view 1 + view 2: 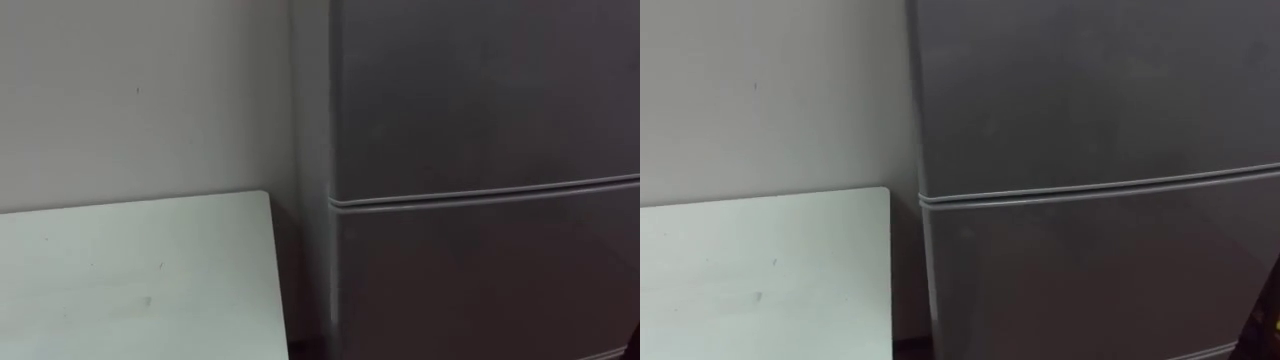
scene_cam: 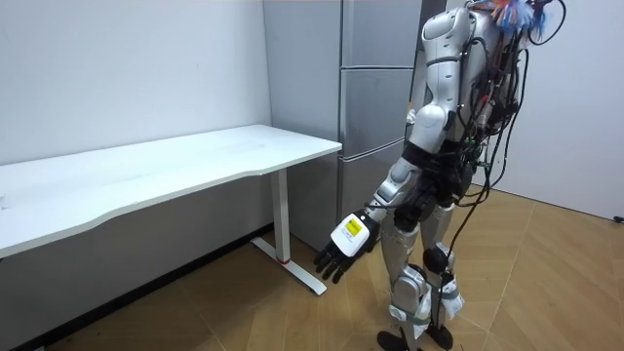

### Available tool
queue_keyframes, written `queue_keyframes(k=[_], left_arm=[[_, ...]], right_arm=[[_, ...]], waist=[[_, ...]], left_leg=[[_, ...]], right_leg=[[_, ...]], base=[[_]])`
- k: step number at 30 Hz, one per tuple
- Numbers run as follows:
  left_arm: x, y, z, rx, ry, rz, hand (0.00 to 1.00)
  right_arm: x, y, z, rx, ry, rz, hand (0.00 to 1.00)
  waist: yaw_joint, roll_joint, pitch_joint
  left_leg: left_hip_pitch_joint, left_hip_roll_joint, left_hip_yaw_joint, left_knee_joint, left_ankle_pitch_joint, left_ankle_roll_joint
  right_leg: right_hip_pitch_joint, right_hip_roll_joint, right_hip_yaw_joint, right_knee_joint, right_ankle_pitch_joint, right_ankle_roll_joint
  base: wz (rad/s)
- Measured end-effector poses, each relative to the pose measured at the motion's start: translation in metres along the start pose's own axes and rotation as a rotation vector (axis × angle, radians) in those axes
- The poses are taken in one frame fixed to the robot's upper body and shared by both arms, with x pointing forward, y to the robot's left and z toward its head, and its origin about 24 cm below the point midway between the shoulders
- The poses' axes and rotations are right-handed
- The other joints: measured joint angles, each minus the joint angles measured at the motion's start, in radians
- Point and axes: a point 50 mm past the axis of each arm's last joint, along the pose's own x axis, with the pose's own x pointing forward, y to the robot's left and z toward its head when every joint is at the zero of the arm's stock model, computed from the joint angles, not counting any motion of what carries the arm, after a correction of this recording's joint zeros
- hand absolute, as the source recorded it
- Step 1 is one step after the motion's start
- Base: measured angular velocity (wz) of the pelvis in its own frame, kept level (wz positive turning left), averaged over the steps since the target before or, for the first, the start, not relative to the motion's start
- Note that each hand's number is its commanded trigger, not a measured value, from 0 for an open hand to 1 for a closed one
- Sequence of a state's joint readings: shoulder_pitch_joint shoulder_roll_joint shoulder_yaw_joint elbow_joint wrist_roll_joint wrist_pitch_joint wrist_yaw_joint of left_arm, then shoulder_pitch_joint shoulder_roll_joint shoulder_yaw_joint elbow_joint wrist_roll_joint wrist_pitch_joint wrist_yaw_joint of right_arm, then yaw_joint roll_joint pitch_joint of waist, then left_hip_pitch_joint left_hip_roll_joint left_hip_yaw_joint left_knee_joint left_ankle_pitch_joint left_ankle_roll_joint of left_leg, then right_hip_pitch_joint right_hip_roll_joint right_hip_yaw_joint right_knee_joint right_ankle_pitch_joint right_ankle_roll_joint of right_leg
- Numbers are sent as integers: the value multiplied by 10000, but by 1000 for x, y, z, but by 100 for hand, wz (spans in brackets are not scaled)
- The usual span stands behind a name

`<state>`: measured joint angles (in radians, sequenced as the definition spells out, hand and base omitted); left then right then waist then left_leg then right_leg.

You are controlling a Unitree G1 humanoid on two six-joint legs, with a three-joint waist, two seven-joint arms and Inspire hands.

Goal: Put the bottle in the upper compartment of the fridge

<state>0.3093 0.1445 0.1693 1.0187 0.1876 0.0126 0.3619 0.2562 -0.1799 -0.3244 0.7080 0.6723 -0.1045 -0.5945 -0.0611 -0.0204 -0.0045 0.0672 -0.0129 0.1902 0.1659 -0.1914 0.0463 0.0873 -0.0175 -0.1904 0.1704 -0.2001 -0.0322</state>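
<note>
Plain pale wall (image 1: 130, 90) at the back, wood-pattern floor (image 2: 546, 283) below.

Against that wall, a tall grey fridge (image 1: 480, 120), straight ahead in the eye views and reaching from the middle to the right edge. Three doors, one above the other: upper door (image 1: 480, 90) shut, middle door shut, lower door (image 1: 480, 280) shut. Between them, thin pale seams (image 1: 480, 193) running level across the front.

Just beside the fridge, on the robot's left, a long white table (image 1: 130, 270). Corner close to the fridge's side, with a narrow dark gap between the two. In the room view, held up on a white leg (image 2: 284, 219) and stretching away toward the room view's left.

In the room view, robot upright on both legs, close in front of the fridge and turned toward it, with the table's end at its left side.

Left hand (image 2: 341, 255) hanging low at the end of a lowered arm, beside the thigh and below tabletop level. Fingers fairly straight, loosely spread, pointing down at the floor. Nothing held, nothing touched.

Bottle's whereabouts: impossible to tell from these views.
</note>
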Motion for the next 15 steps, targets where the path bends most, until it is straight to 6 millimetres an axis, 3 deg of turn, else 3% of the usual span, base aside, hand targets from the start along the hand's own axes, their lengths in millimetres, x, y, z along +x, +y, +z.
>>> queue_keyframes(k=[8,15], left_arm=[[-1,-5,4,-48,-85,-146,0],[-1,-14,5,51,34,-610,0]], right_arm=[[-3,-11,-36,-1623,823,214,0],[-12,-7,-68,-3318,1831,2172,0]], waist=[[-23,95,30],[74,122,30]], left_leg=[[77,-2,10,-29,1,0],[127,-5,8,-36,-17,-8]], right_leg=[[7,24,118,15,1,-2],[16,28,145,25,0,-3]], base=[[-3],[-2]])
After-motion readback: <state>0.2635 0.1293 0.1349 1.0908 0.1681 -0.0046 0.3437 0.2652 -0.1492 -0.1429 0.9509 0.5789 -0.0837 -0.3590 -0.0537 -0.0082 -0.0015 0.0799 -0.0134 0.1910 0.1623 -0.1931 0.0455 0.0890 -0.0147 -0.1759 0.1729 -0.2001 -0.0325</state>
